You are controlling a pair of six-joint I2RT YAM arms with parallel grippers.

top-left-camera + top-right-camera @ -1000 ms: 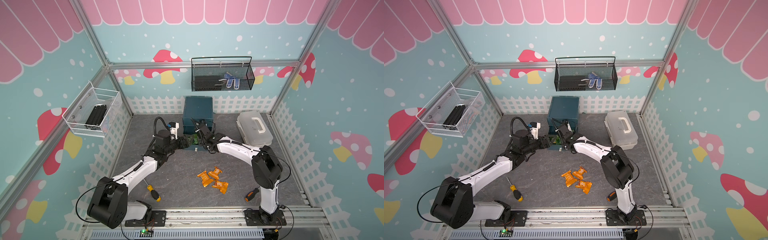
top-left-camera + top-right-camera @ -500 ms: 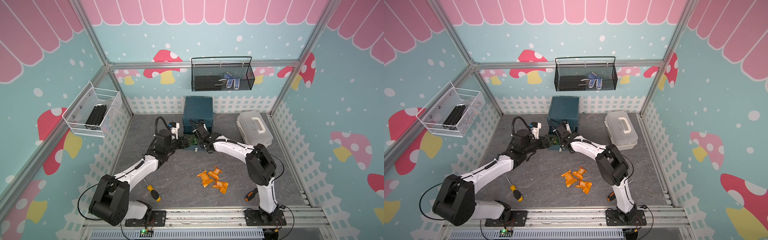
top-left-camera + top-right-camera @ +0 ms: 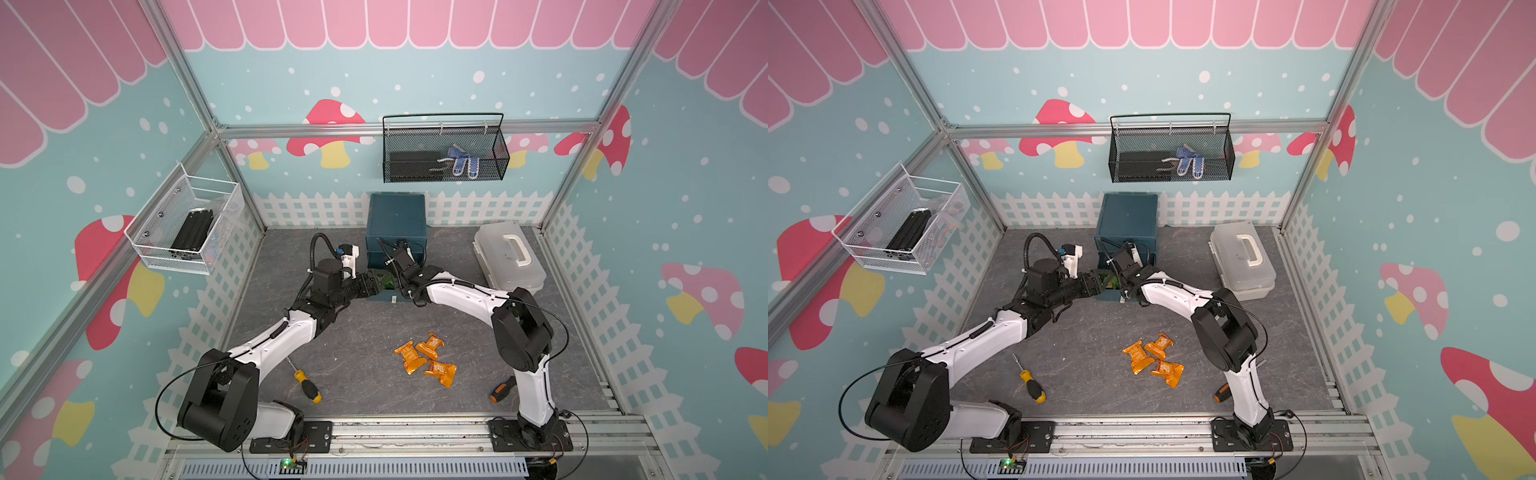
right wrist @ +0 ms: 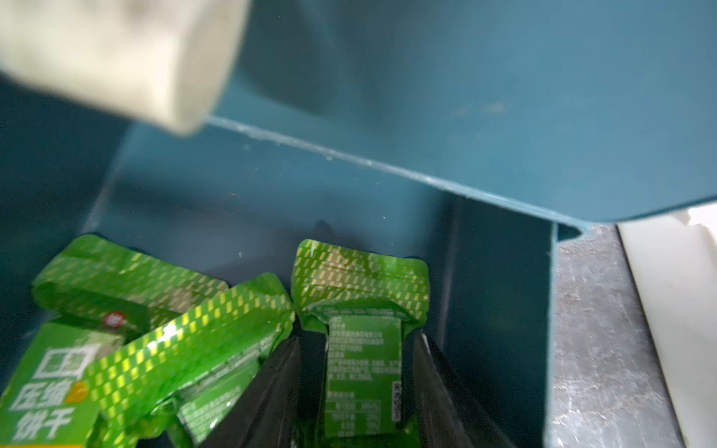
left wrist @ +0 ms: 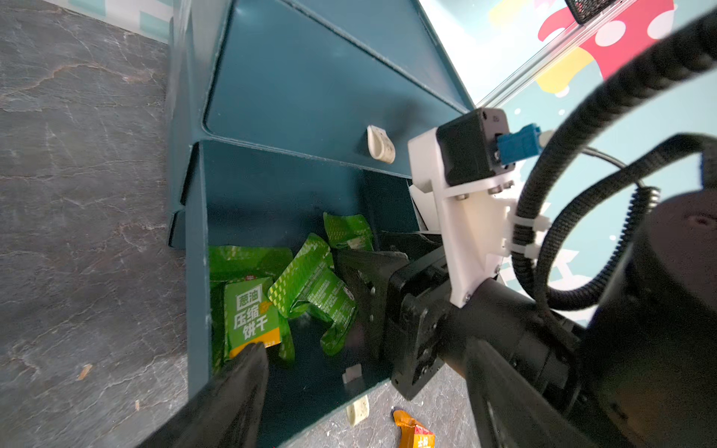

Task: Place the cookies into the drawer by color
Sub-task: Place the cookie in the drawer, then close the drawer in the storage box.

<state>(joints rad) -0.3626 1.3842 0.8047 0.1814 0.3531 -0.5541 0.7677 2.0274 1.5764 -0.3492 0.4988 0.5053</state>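
At the back of the floor, your dark teal drawer cabinet [image 3: 397, 212] stood against the fence with its bottom drawer [image 5: 196, 271] open. Three green cookies [image 5: 252, 310] lay loose inside it. Three orange cookies [image 3: 432, 345] sat clustered on the floor well in front, with a yellow-handled screwdriver [image 3: 307, 384] and an orange-handled screwdriver [image 3: 500, 390] to either side and one white case [image 3: 509, 257] beside the cabinet. Both top views gave you only a sliver of green between the grippers, while the wrist views looked into the drawer and let you count all three packets. The left wrist view alone showed two pale tab handles [image 5: 380, 145]. Your right gripper [image 4: 357, 341] reached into the drawer with its fingers [image 4: 271, 395] parted only partway, straddling the green packet nearest the side wall. A dark gap showed beside one finger, and you could not tell whether the other touched the foil. Your left gripper [image 3: 373, 285] hung at the drawer's front corner, jaws spread wide with nothing held. One fingertip [image 5: 248, 372] was just over the labelled green packet.
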